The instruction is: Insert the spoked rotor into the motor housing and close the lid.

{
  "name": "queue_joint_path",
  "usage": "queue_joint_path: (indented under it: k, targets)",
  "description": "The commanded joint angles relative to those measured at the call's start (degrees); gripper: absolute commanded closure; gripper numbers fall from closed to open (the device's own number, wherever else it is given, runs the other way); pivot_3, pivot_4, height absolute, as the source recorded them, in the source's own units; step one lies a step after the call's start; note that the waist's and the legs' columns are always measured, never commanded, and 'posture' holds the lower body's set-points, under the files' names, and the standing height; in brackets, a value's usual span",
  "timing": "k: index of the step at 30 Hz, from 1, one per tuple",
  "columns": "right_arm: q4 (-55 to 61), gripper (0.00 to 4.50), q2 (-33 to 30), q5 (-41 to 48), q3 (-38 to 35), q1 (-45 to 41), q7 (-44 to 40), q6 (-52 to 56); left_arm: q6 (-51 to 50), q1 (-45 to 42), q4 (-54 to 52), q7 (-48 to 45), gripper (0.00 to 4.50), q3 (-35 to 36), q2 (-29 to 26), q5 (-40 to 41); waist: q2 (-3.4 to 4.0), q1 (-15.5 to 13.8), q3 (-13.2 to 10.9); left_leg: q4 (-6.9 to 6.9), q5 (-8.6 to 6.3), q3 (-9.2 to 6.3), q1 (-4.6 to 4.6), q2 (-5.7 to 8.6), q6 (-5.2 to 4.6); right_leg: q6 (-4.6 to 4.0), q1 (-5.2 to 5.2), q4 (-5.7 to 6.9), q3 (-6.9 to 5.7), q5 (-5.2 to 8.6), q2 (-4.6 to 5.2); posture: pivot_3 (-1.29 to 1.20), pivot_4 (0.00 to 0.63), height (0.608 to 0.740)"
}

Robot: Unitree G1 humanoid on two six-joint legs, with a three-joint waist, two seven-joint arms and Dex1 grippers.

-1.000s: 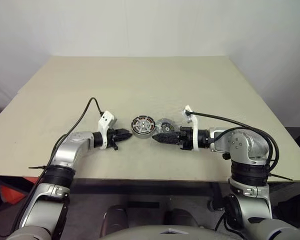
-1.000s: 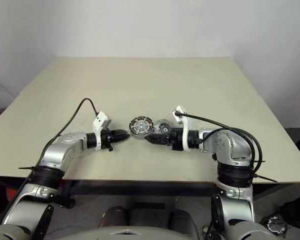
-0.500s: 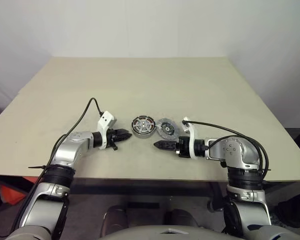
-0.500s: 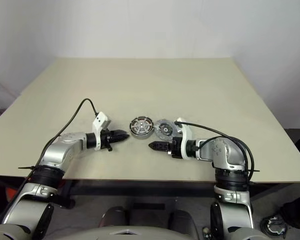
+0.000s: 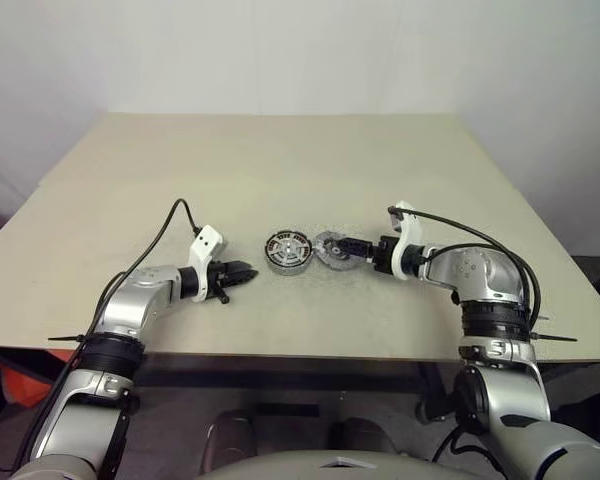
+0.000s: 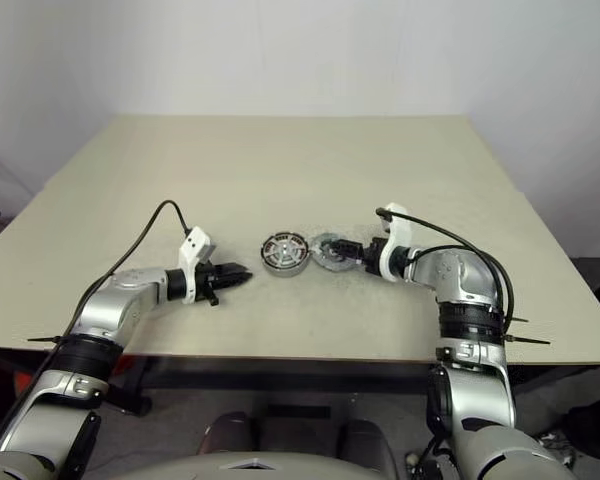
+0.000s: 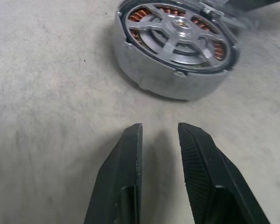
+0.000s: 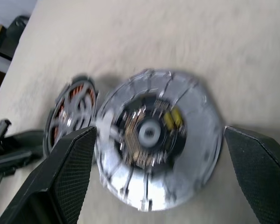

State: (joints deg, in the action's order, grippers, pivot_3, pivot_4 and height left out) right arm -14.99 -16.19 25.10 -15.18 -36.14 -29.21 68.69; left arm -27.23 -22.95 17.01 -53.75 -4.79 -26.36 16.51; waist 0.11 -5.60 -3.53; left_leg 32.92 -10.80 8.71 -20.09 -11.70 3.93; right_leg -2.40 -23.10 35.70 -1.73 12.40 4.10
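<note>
The right tool (image 5: pixel 332 249) stands wide open with one finger on each side of the lid (image 8: pixel 156 135), which lies flat on the worktop (image 5: pixel 280 170) and is not gripped yet. Just past the lid from this tool is the motor housing (image 5: pixel 287 251), and the spoked rotor (image 7: pixel 177 33) already sits inside it, over the copper windings. The left tool (image 7: pixel 159 140) is nearly closed, holds nothing, and points at the housing from a short way off.

The risk I see is in the pick-up. The lid is thin and flat, so the fingers may slide over its rim or push it against the housing. When it is lowered tilted, it may catch on the housing's edge and shift the unheld housing.
</note>
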Motion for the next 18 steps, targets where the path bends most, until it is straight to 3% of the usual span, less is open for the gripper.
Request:
queue_joint_path:
  k: [1,8,18]
  targets:
    - [-0.2,0.04,0.0,2.1,-1.9,-3.1,0.7,-1.2,1.0,-1.4,-1.9,-0.3,3.21,0.8,-0.4,0.1,0.00,0.0,0.0,0.00,-0.06,0.00,-0.06,0.01,-0.12,-0.05,-0.04,-0.03,-0.03,0.03,-0.06,0.00,0.000,0.740]
    - [1.7,0.04,0.2,3.7,-0.9,-3.5,1.5,1.1,0.9,-1.7,-1.8,-0.3,3.21,0.9,-0.4,0.1,0.00,-0.1,0.0,-0.01,-0.25,0.00,-0.08,-0.02,-0.43,-0.13,-0.05,-0.11,-0.10,0.13,-0.13,0.00,0.000,0.740]
    - [19.9,0.04,4.8,12.7,-6.0,0.0,5.4,23.6,1.1,-1.3,-1.4,-0.1,3.21,0.6,0.3,0.1,0.00,-0.2,0.0,0.01,-0.14,0.00,0.10,-0.08,-0.23,-0.10,0.11,-0.10,-0.08,0.14,-0.16,0.00,0.000,0.740]
